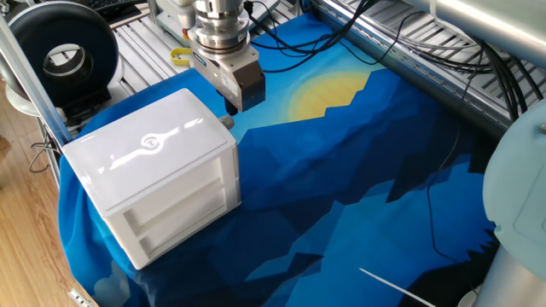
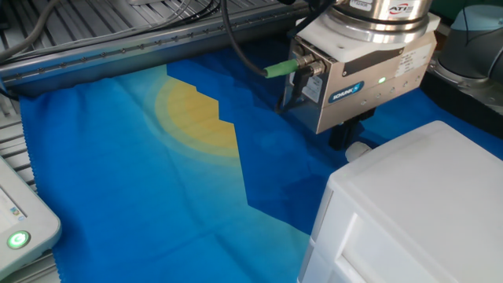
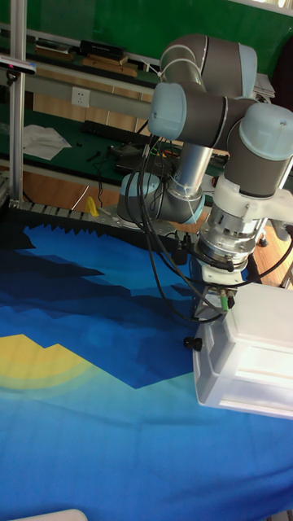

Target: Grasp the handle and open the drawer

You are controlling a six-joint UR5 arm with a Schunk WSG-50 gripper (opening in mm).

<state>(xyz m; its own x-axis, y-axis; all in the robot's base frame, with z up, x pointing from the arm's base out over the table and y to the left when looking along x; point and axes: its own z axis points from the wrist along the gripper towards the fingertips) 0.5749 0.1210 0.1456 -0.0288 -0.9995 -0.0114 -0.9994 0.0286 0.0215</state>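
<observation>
Plainly early in the job. No opening of the drawer (image 3: 205, 366) to be seen: sits flush in the white cabinet (image 1: 153, 179), with no gap showing in the tall fixed view. Places the handle (image 1: 227, 122) high on the cabinet face that looks toward the yellow patch of the blue cloth (image 1: 358, 196), poking out just past the cabinet's corner.

Finds the end effector (image 2: 346, 138) right above and just beside that handle, dark fingers (image 2: 339, 141) pointing down at the bench and close against the cabinet's side. Cannot tell from any view whether the jaws stand apart or together, nor whether they touch the handle; in the other fixed view the silver body hides most of them, and in the tall fixed view cables cross in front.

Judged from that: approach nearly complete, grasp not confirmed. Left to do: settle down around the handle, close on it, then pull straight out, away from the cabinet and over the cloth. Worth minding a light cabinet on loose fabric, likely to slide along with the pull rather than let the drawer out.
</observation>
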